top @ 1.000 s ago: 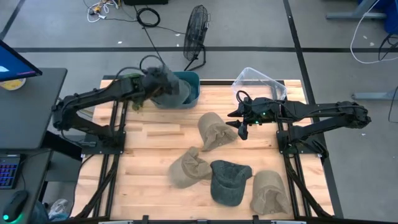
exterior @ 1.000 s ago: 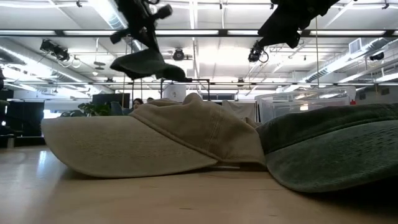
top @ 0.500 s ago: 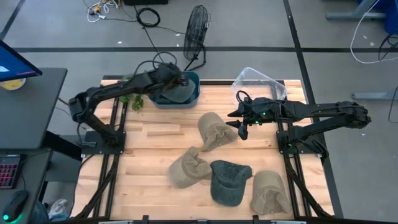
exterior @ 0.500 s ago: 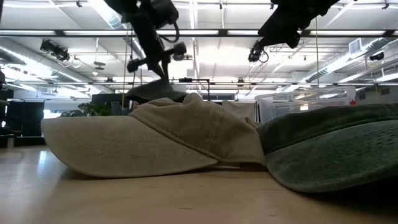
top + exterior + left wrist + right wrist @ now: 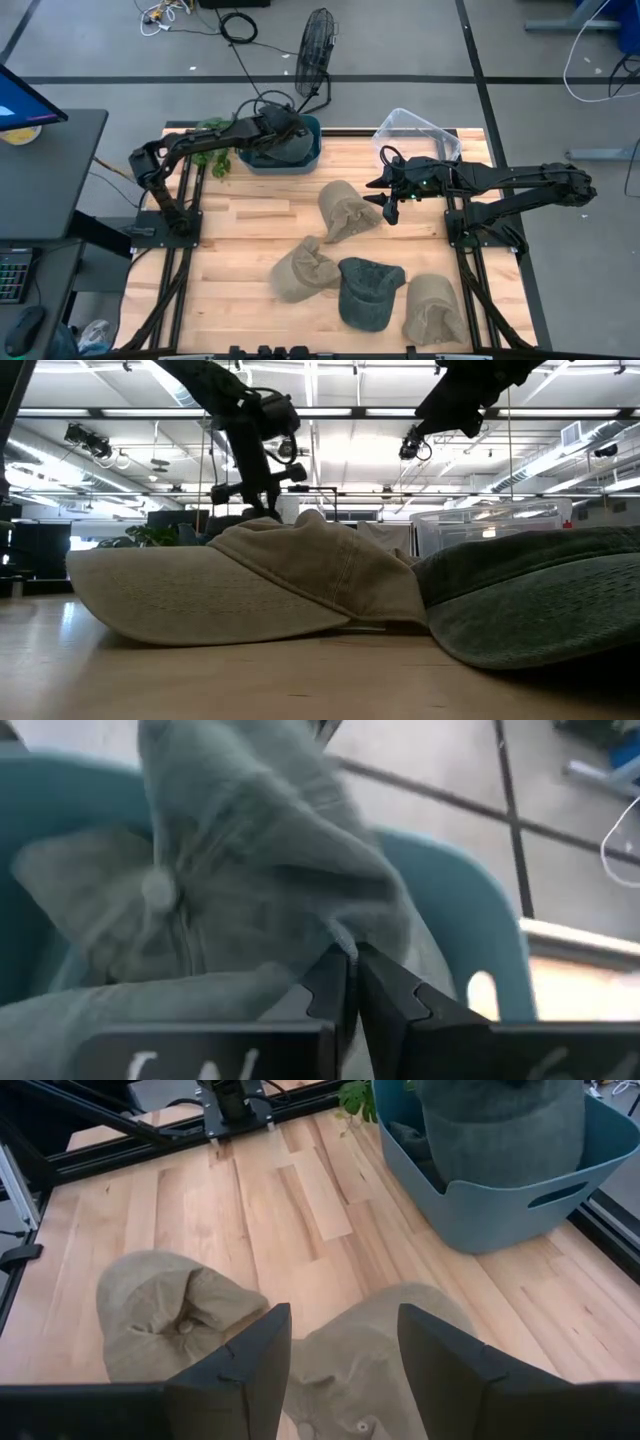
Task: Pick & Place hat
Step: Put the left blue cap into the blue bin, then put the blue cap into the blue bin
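My left claw (image 5: 350, 982) is pinched tight on the crumpled grey-green fabric hat (image 5: 250, 880), holding it down inside the teal plastic bin (image 5: 310, 150) at the far edge of the wooden table (image 5: 250, 240). My right claw (image 5: 340, 1350) hangs partly open and empty over a tan cotton cap (image 5: 345, 210) mid-table

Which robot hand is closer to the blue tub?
The left. The left gripper is right over the blue tub, shut on a grey-green hat inside it. The right gripper hovers open over a tan hat, farther off.
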Controlling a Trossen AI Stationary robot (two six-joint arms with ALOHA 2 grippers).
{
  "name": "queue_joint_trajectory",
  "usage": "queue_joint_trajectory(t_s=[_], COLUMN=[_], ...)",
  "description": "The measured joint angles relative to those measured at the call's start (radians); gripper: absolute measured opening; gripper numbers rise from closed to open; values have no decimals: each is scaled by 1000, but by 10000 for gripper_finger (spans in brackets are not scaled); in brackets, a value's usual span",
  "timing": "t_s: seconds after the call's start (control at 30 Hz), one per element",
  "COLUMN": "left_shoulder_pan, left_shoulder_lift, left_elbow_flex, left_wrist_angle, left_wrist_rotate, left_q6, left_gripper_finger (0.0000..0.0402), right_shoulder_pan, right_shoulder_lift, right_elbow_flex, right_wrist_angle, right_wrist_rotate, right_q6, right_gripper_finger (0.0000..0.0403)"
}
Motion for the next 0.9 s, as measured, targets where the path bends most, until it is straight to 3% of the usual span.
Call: queue_joint_trajectory(t_s=[0.23,0.43,0.7,0.9], left_shoulder_pan=[1,1,-6,-30], left_shoulder_lift=[45,33,-62,-140], left_elbow_flex=[0,14,74,126], left_wrist_angle=[-47,-63,-67,-67], left_wrist_rotate=[84,96,66,116], left_q6=[-91,-50,125,294], left_gripper_finger=[57,85,115,120], right_shoulder_pan=[0,0,0,20], right_shoulder_lift=[0,0,0,0], right_elbow_flex=[0,0,0,0], right_wrist_angle=[-5,-8,-11,-3], right_wrist_rotate=[0,0,-3,-136], right_q6=[0,4,3,-14], right_gripper_finger=[187,187,187,187])
